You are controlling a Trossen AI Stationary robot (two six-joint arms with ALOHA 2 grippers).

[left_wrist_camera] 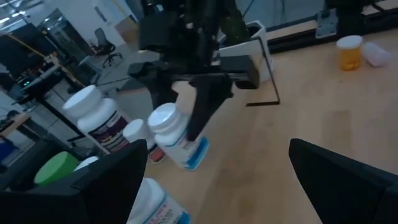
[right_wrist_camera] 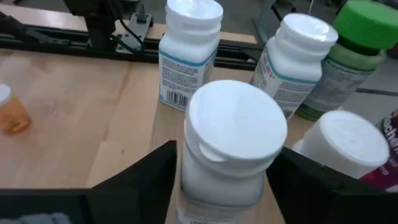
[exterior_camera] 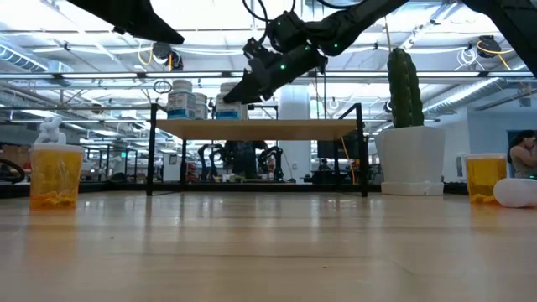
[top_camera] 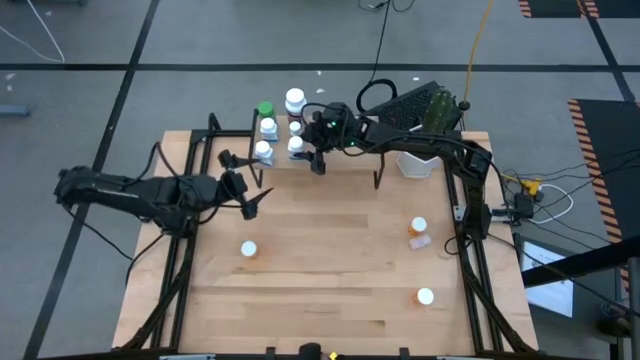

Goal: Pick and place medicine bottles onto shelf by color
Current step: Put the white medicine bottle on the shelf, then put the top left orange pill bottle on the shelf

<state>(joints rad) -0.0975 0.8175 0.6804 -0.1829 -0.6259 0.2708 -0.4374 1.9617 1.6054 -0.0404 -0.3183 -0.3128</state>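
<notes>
Your right hand (top_camera: 303,152) is over the left end of the shelf (exterior_camera: 260,128), opening around a white-capped bottle (right_wrist_camera: 231,146); its fingers (right_wrist_camera: 134,180) sit on both sides of the bottle's body. In the left wrist view that bottle stands on the shelf, its blue-edged label showing.

Around it on the shelf stand more bottles: two white ones with blue-trimmed labels (right_wrist_camera: 188,53), a green-capped bottle (right_wrist_camera: 348,53) and a white-capped bottle with a dark red label (right_wrist_camera: 348,149).

Your left hand (top_camera: 243,198) hovers above the counter (top_camera: 330,270), just left of the shelf's front edge, with its fingers spread apart and nothing between them.

Three orange bottles with white caps remain on the counter: one front-left (top_camera: 249,250), two on the right (top_camera: 418,229). A pale bottle (top_camera: 420,242) lies beside the upper right one.
</notes>
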